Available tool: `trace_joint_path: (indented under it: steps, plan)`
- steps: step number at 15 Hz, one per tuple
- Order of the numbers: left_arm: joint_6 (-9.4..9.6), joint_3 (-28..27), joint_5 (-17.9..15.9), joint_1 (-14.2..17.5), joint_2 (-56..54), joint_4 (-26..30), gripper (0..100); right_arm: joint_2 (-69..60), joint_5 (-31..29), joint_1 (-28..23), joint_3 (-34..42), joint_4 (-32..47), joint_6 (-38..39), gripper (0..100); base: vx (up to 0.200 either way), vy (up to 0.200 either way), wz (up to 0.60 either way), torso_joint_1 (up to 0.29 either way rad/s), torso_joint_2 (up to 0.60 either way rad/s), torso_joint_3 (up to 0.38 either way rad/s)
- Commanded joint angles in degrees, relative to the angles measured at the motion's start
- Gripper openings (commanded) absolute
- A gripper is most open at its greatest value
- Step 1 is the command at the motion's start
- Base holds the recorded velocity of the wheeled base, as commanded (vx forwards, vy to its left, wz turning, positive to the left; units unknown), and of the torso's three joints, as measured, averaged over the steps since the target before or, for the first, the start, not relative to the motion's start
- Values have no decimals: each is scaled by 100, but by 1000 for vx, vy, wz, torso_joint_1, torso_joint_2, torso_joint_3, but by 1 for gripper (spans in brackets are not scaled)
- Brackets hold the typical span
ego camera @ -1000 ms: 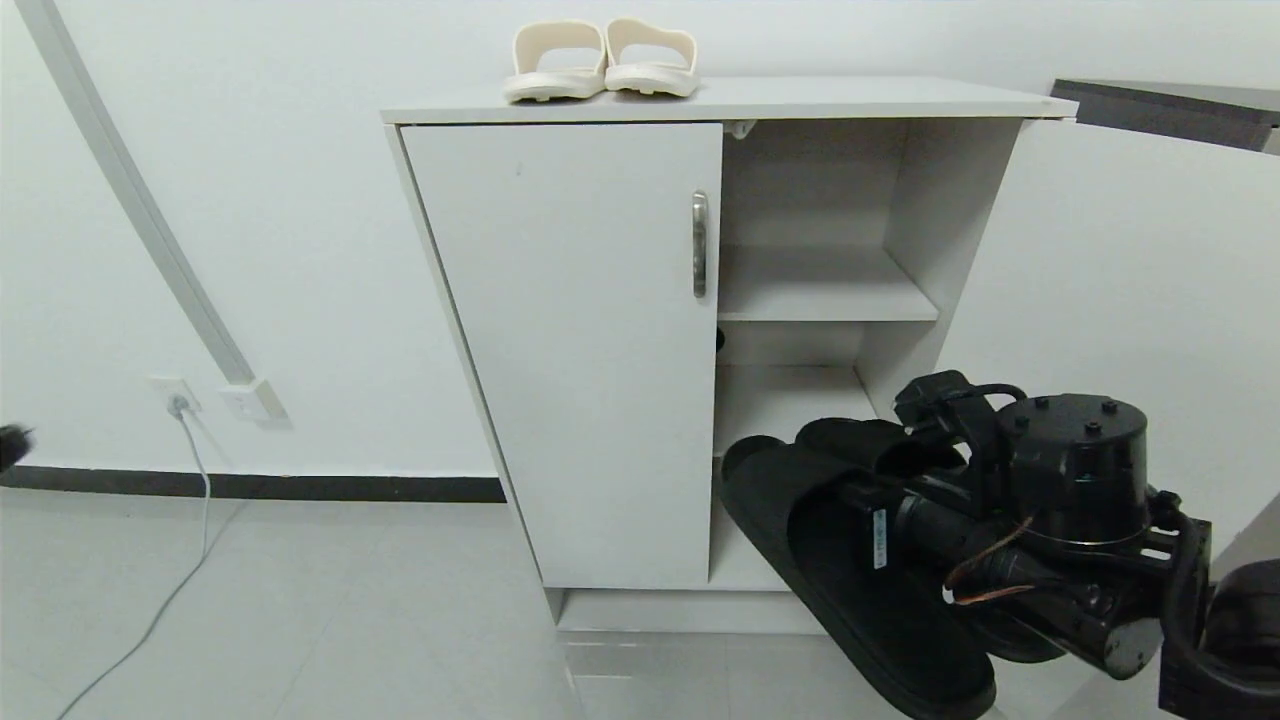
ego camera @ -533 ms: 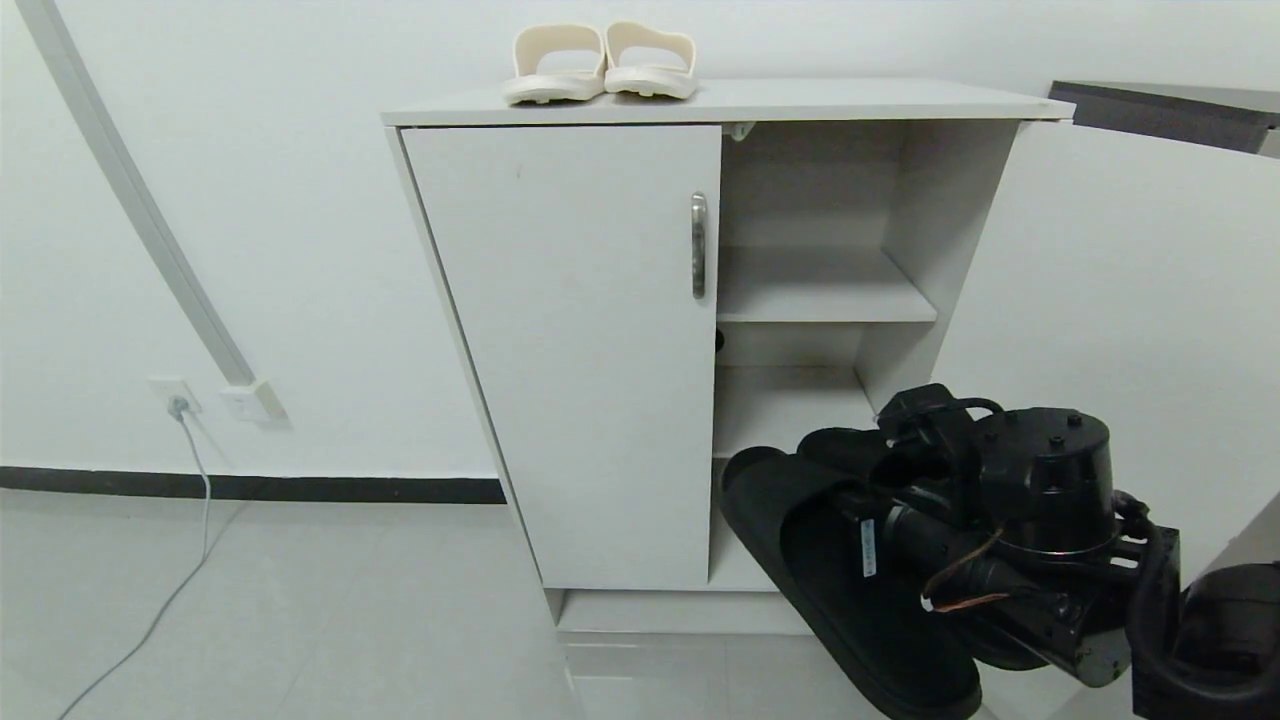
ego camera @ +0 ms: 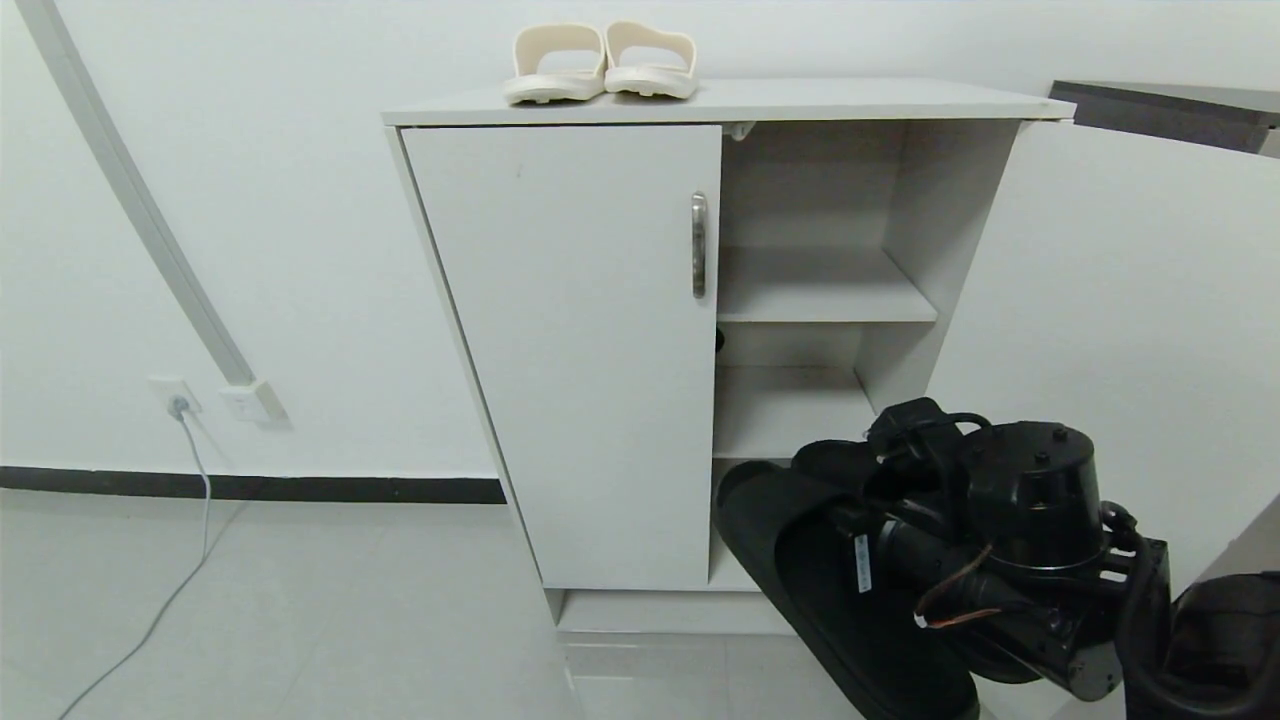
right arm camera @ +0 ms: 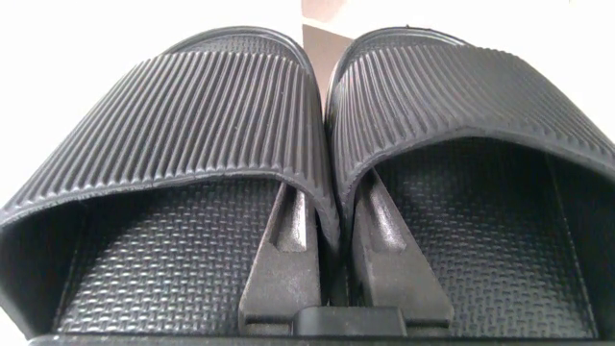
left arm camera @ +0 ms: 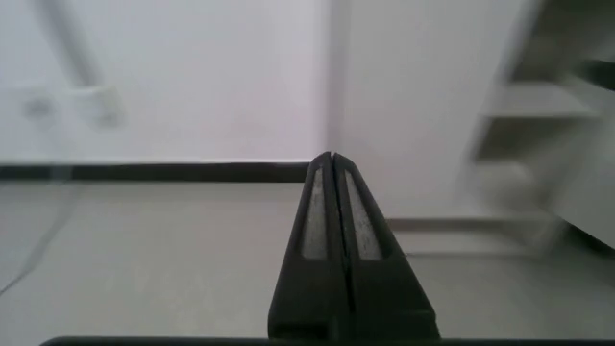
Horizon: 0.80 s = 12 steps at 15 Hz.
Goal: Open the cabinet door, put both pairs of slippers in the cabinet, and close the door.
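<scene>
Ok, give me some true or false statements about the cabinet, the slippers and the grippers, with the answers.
1. The right door stands open. True.
2. The beige slippers are inside the cabinet. False: they sit on top of it.
3. The right gripper holds the black slippers in front of the open side. True.
4. The left gripper holds a slipper. False: it is shut and empty.
</scene>
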Motion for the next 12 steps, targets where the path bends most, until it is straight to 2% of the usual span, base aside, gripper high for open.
trace_joint_path:
  steps: [1, 2, 4, 5, 7, 9, 12]
  plan:
    - [66, 105, 36, 1, -16, -13, 0, 23, -1, 42, 0, -3, -1, 0, 0, 0, 0, 0, 0, 0]
    - [154, 105, 44, 1, -16, -13, 0, 32, -27, 94, -8, -3, -1, 0, 0, 0, 0, 0, 0, 0]
    - [66, 105, 53, 1, -16, -5, 0, 217, -388, 130, -140, -3, 17, 0, 0, 0, 0, 0, 0, 0]
    - [-66, 105, 97, 1, -16, -5, 0, 524, -862, 218, -281, -29, 52, 0, 0, 0, 0, 0, 0, 0]
    - [-84, 105, 115, 1, -16, -5, 0, 1016, -1557, 402, -632, -389, 280, 0, 0, 0, 0, 0, 0, 0]
    - [-75, 105, 115, 1, -16, -5, 0, 1359, -2541, 411, -1054, -416, 333, 0, 0, 0, 0, 0, 0, 0]
    - [-57, 105, 115, 1, -16, -5, 0, 1526, -2770, 411, -1248, -416, 430, 0, 0, 0, 0, 0, 0, 0]
